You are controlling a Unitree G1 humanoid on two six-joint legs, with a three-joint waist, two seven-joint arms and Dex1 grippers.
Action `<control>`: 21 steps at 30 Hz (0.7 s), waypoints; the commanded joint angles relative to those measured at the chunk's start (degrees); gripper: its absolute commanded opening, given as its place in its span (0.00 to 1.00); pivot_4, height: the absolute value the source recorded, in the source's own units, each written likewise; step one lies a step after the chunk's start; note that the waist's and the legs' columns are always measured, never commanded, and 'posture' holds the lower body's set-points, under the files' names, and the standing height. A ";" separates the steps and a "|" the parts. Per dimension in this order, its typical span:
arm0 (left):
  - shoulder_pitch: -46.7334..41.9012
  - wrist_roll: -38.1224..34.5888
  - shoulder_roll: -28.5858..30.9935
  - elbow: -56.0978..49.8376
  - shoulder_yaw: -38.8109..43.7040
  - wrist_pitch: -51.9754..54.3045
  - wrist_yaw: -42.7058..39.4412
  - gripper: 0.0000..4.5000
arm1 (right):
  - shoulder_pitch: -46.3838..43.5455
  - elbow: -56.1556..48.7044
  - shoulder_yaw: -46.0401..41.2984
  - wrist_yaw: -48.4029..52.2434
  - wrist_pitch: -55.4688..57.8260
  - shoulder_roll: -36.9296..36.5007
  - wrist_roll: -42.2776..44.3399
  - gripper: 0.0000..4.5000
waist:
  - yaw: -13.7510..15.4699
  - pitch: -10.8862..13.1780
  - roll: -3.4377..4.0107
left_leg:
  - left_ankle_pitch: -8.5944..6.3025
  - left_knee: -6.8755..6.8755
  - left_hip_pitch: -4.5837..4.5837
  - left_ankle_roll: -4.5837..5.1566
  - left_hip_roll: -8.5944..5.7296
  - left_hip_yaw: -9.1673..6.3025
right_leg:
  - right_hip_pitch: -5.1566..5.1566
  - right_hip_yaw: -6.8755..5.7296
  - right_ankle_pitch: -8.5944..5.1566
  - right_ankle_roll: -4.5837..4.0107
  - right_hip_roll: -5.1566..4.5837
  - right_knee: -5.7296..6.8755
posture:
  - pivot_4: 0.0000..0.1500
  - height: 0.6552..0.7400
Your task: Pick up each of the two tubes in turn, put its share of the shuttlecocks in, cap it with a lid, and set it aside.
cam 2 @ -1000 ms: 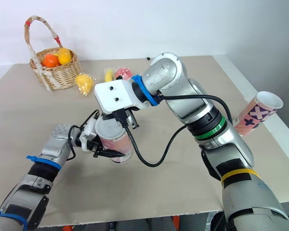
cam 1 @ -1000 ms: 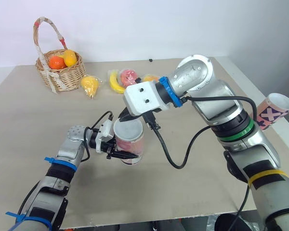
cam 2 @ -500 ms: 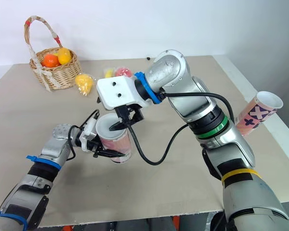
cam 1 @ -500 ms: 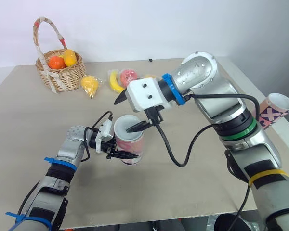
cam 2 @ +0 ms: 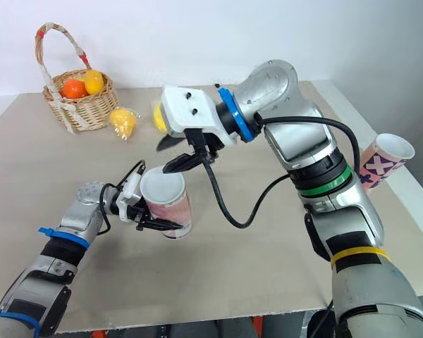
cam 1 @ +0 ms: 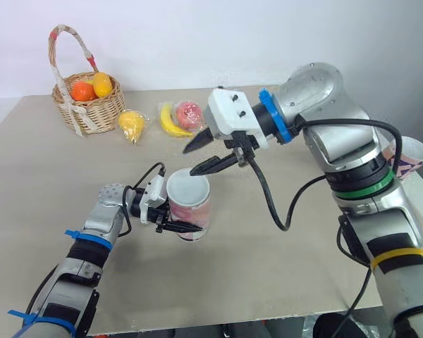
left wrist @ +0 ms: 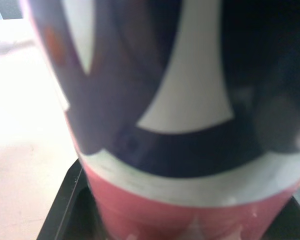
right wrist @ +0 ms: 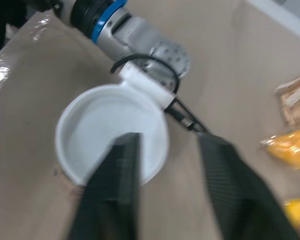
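Holding tube (cam 1: 190, 210) over beige table (cam 1: 268, 267), left fingers (cam 1: 186, 227); white wall (cam 1: 197, 42) behind.

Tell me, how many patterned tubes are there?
2: the upright tube gripped by the left fingers, and the tilted tube at the table's right edge.
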 commanded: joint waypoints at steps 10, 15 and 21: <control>0.71 3.75 0.23 4.54 -1.04 -0.47 1.97 0.52 | -1.81 -0.56 2.60 1.90 2.36 1.87 0.83 0.01 | 0.03 0.00 0.00 | 0.00 -0.01 0.01 0.00 0.00 -0.03 | 0.01 -0.02 0.00 0.00 0.00 0.00 | 1.00 0.88; 0.48 3.72 -0.07 4.99 -1.08 -0.73 1.97 0.52 | -3.11 1.74 4.49 1.40 2.14 3.49 -0.84 0.01 | 0.05 0.00 0.00 | 0.02 0.00 0.01 -0.01 -0.02 -0.03 | 0.02 -0.02 0.00 0.00 -0.03 0.00 | 1.00 0.88; 0.54 3.72 -0.20 4.93 -1.10 -0.72 2.15 0.52 | -4.42 4.51 6.12 2.14 0.39 4.05 -3.18 0.01 | 0.07 -0.01 -0.01 | 0.04 0.00 0.01 -0.01 -0.03 -0.06 | 0.03 -0.04 0.00 0.00 -0.03 0.00 | 1.00 0.88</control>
